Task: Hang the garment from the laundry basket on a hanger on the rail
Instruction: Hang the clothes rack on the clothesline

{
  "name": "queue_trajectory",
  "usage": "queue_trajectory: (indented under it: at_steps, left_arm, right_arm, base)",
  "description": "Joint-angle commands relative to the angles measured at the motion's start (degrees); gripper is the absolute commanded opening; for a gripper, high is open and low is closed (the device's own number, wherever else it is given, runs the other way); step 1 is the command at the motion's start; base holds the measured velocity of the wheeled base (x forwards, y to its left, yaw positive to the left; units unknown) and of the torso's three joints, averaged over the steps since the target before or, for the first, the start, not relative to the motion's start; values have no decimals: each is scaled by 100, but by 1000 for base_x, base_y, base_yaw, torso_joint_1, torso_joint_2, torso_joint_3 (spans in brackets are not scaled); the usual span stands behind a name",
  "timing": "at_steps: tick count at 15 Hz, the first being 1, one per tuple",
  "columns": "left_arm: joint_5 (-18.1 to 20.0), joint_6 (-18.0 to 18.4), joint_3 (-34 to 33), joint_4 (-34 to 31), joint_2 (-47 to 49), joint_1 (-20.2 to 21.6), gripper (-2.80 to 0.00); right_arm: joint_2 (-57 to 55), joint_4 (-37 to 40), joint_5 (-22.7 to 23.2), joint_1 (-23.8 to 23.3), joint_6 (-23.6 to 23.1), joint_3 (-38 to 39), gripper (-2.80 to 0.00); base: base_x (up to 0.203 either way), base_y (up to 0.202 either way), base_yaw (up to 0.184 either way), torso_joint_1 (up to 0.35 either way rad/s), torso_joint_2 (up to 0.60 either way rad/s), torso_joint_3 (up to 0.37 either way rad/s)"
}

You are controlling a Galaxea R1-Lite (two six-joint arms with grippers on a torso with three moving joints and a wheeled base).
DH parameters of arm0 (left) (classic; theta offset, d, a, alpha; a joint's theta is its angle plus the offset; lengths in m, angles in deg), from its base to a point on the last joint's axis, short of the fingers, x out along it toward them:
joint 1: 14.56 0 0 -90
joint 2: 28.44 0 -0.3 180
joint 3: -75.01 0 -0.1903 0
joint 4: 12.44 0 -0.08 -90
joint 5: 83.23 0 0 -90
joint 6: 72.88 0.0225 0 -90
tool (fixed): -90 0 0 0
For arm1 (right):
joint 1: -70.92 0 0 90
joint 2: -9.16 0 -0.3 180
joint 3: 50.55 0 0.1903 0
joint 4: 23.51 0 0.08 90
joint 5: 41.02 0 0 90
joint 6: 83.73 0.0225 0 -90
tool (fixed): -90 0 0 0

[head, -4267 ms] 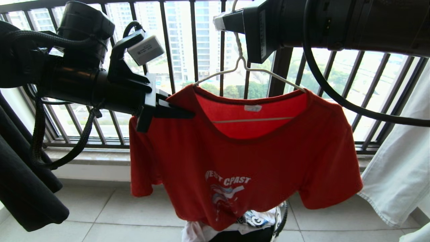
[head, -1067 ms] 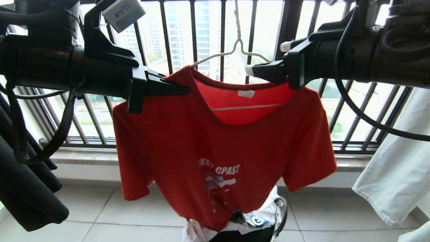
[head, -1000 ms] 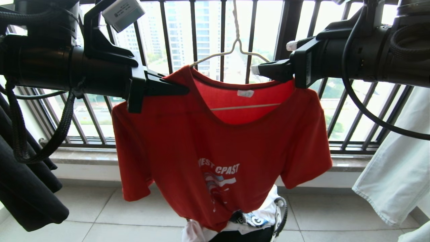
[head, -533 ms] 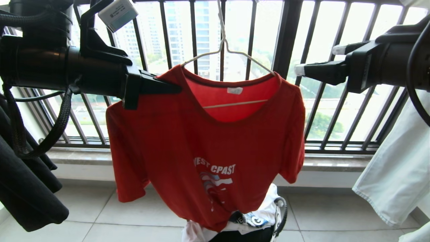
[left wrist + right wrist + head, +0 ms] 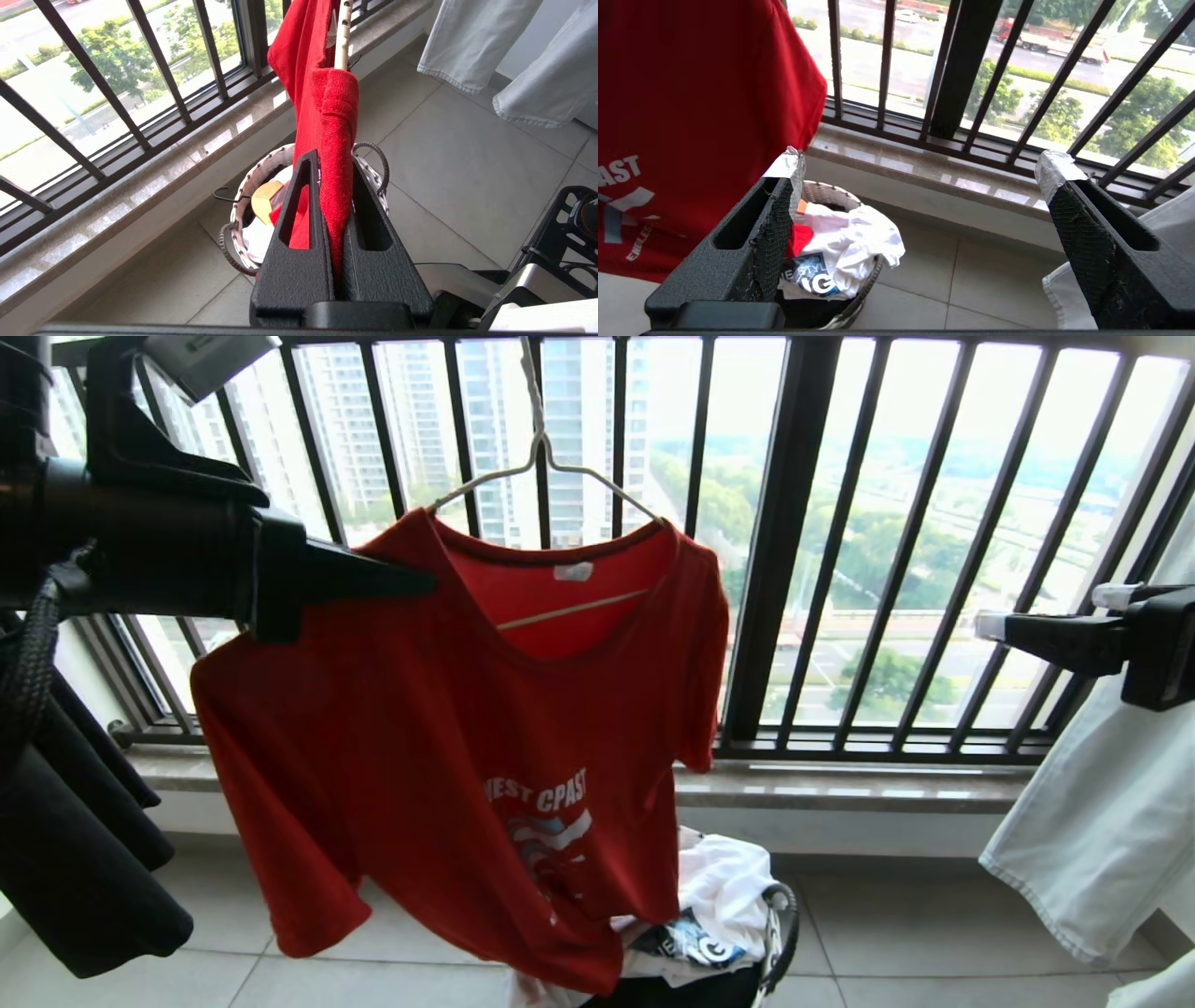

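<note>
Balcony floor of pale grey square tiles (image 5: 392, 980) runs up to a low stone sill under a black barred railing (image 5: 784, 541), with tower blocks, trees and a road beyond. Centre of the head view, spreading toward 7 o'clock, the red short-sleeved T-shirt with the white chest print (image 5: 448, 747) hangs on a thin cream-white wire hanger (image 5: 551, 467), whose hook runs out of sight at 12 o'clock. At 9 o'clock the black left gripper (image 5: 411, 586) is clamped on the shirt's shoulder; the left wrist view shows red cloth pinched tight between its two fingers (image 5: 299, 219). At 3 o'clock the black right gripper (image 5: 1046, 616), tips wrapped in pale tape, stands well apart from the shirt with its jaws wide and nothing between them. At 6 o'clock on the tiles sits the small round white woven basket with black rope handles (image 5: 780, 933), holding a crumpled white printed T-shirt (image 5: 719, 887); the red hem drapes in front of it. Dark garments (image 5: 75, 859) hang at 8 o'clock and pale denim (image 5: 1102, 831) at 4 o'clock.
</note>
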Motion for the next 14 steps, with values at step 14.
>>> queue_trajectory:
  at_steps: [14]
  left_arm:
    - [-1081, -1034, -1699, -59, -3281, -2, -280]
  right_arm:
    - [1556, -2, 16, -536, 374, 1694, 0]
  base:
    - [0, 0, 0, 53, -273, -224]
